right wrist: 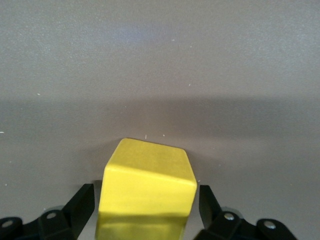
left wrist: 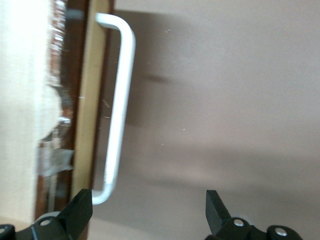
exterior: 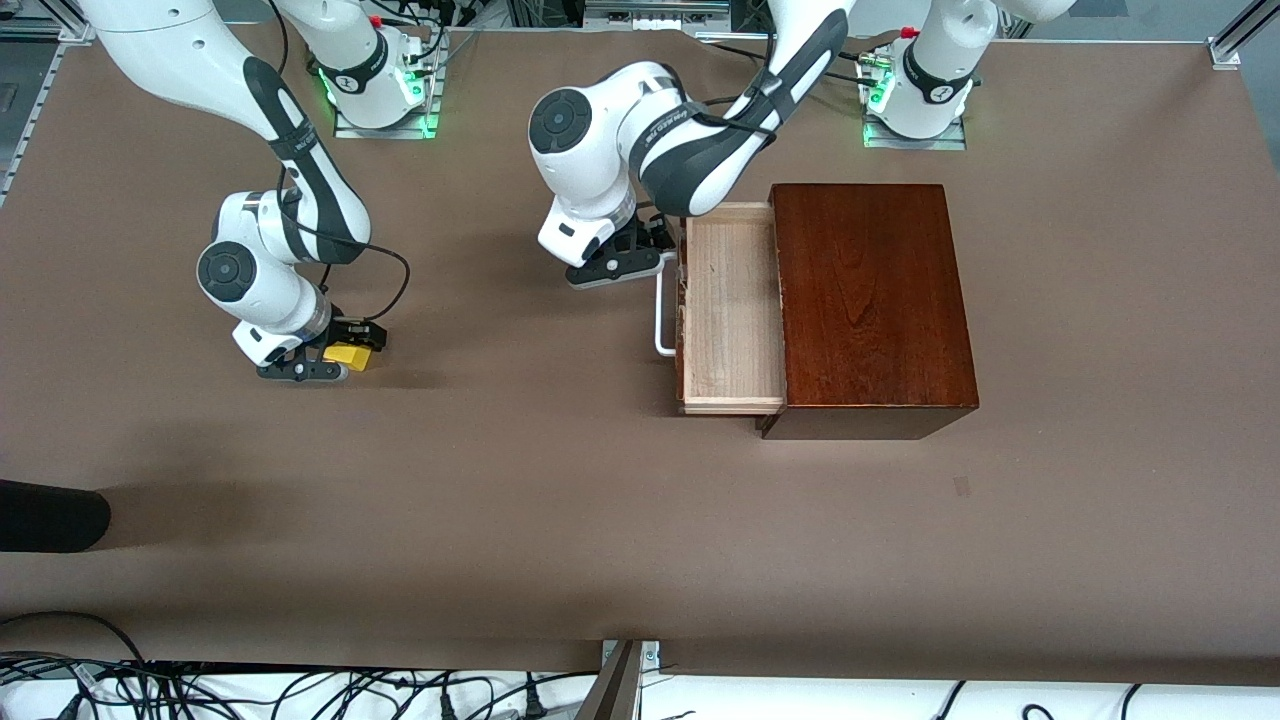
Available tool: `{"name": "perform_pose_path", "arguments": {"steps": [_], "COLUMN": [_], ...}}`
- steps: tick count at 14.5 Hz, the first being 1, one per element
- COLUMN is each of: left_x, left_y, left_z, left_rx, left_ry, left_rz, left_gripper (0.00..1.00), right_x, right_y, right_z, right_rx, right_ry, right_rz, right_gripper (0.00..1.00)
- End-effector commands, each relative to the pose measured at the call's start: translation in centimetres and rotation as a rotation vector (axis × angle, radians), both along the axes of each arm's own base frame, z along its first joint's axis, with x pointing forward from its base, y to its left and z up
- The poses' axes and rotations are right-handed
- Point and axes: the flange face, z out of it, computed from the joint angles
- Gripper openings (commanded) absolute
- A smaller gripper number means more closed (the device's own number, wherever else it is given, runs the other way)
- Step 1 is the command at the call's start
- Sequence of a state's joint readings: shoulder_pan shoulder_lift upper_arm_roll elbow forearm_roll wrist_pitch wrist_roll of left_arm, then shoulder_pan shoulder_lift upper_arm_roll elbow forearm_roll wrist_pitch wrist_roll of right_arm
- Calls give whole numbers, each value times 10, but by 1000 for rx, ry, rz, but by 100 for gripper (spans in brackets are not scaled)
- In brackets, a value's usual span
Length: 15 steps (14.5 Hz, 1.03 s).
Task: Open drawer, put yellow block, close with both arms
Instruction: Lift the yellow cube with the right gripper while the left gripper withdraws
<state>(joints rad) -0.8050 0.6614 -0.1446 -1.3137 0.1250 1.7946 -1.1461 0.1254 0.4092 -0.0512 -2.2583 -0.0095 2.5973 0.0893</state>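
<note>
Yellow block [right wrist: 147, 187] sits between right gripper's [right wrist: 147, 210] fingers.

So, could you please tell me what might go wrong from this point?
1. The right end effector brackets the yellow block on the table, but the block sits skewed between the fingers, so it may twist or slip as they close.
2. The left end effector is open beside the white handle of the pulled-out drawer; the arm hangs over the drawer's edge and could crowd the drop.
</note>
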Motion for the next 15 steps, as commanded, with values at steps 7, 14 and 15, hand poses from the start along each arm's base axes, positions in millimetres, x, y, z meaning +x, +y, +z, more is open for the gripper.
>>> {"name": "perform_pose_path", "arguments": {"steps": [7,14,15], "left_x": [48,78,76], "left_y": [115,268,288], "left_z": [138,236,244], "left_rx": [-25,-84,-90], "left_ry": [76,130,150], "left_rz": [-7,-114,-124], "left_gripper": [100,100,100], "right_x": [5,80,92], "right_y": [-2,21,34], "right_z": [8,116,141], "right_rx": [4,-7,-10], "right_ry": [-26,78,75], "right_rz": [-17,-39,-47], "right_gripper": [0,0,0]}}
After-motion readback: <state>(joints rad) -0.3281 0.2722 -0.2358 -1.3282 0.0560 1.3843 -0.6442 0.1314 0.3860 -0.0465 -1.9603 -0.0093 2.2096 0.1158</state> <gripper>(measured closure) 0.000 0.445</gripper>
